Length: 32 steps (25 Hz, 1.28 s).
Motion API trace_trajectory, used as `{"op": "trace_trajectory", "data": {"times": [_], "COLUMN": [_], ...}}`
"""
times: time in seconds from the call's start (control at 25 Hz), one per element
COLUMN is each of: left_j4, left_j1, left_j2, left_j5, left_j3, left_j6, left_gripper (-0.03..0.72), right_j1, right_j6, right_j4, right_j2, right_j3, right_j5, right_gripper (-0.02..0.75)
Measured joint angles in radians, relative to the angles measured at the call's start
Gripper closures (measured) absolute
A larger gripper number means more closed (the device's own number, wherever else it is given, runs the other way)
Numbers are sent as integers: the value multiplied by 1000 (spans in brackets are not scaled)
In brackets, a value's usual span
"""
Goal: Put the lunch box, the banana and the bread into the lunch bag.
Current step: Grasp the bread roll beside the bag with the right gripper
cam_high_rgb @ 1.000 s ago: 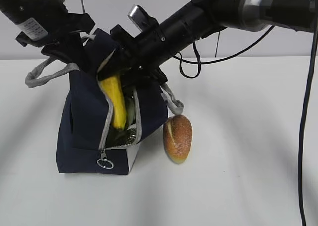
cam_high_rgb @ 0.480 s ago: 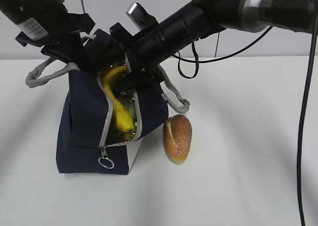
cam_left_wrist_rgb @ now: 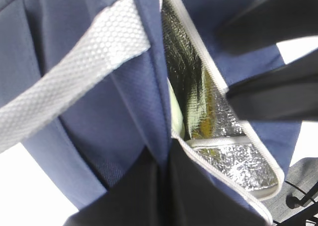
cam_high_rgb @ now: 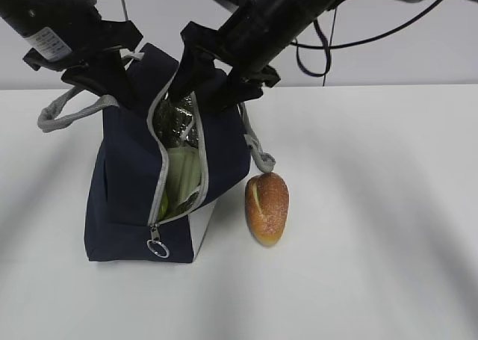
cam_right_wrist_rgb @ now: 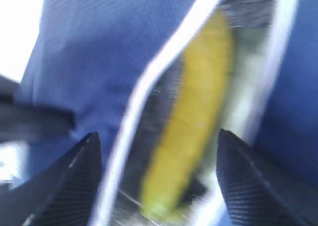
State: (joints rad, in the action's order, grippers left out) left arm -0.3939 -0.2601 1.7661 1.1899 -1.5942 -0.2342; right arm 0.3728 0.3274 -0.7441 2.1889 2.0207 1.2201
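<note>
Right end effector [cam_right_wrist_rgb: 156, 181] spread empty above banana [cam_right_wrist_rgb: 191, 131], left end effector [cam_left_wrist_rgb: 164, 186] pinching lunch bag [cam_high_rgb: 123, 175]

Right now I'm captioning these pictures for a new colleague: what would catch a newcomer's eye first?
The navy lunch bag stands unzipped at the table's left, both arms crowding its top: the left gripper pinches the fabric edge, and the right gripper hangs open above the opening. The right wrist view shows the yellow banana lying inside against the silver lining. The bread sits outside, just right of the bag.
</note>
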Motion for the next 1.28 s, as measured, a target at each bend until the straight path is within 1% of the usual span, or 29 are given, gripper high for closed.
{"op": "trace_trajectory", "data": {"times": [0.12, 0.32, 0.4, 0.48, 0.72, 0.92, 1.08, 1.2, 1.28], "left_j4": [0, 0, 0, 0, 0, 0, 0, 0, 0], "left_j1": [0, 0, 0, 0, 0, 0, 0, 0, 0], "left_j2": [0, 0, 0, 0, 0, 0, 0, 0, 0], "left_j5": [1, 2, 3, 3, 3, 3, 5, 8, 12], "left_j3": [0, 0, 0, 0, 0, 0, 0, 0, 0], "left_j6": [0, 0, 0, 0, 0, 0, 0, 0, 0], "left_gripper": [690, 690, 690, 690, 690, 690, 690, 690, 690], "right_j1": [0, 0, 0, 0, 0, 0, 0, 0, 0], "right_j6": [-48, -119, -136, -143, -144, -144, -151, -156, -157], "right_j4": [143, 330, 394, 425, 446, 448, 426, 387, 355], "right_j2": [-69, -212, -274, -321, -421, -473, -475, -451, -418], "right_j3": [0, -24, -82, -162, -475, -668, -756, -767, -767], "right_j5": [4, 8, 8, 10, 12, -93, -236, -311, -337], "right_gripper": [206, 206, 206, 206, 206, 206, 206, 202, 173]}}
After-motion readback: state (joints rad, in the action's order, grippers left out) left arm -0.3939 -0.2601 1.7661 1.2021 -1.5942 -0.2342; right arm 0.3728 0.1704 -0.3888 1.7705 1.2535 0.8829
